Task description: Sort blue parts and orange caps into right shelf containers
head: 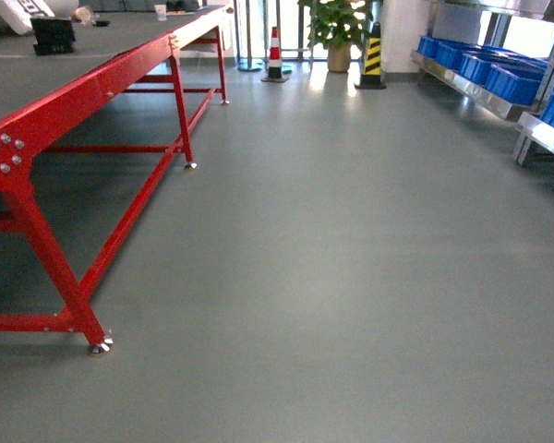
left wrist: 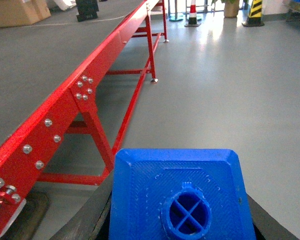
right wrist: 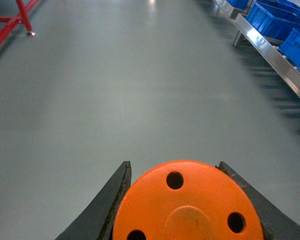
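A rigid, bright blue part was clamped in the left hand; a smooth orange cap was gripped by its sides in the right hand.

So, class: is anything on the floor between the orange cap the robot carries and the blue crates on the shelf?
Nothing visible. In the right wrist view the orange cap sits between the fingers, and bare grey floor runs to the shelf holding the blue crates.

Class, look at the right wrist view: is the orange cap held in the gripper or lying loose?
Held: the orange cap sits between the right gripper fingers, flat holed top facing the camera.
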You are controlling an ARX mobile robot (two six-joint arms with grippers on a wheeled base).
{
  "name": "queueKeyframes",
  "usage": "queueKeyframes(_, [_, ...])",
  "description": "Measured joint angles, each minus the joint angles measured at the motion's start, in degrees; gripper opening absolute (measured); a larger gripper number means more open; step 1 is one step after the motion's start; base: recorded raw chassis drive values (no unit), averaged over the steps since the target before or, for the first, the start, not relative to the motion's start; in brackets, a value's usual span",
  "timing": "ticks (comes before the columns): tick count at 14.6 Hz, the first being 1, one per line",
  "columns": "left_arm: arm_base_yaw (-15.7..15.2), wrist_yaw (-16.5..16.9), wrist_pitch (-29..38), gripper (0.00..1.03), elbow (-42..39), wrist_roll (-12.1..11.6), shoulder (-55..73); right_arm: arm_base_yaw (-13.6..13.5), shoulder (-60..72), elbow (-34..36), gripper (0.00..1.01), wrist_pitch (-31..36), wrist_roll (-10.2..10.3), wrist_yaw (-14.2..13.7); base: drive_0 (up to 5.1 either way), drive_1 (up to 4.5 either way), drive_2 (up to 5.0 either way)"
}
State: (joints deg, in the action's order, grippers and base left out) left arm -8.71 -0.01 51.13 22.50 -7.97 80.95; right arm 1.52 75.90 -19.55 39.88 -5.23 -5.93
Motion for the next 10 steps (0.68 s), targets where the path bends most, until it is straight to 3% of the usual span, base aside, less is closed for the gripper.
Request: queueKeyframes(10, [-0.15,-0.11,-0.17,0.45,0.0,0.0,0.0,0.31,-0.07,0.02,0.44,0.04,0.0,-0.22,5.1,-2.35,-2.3])
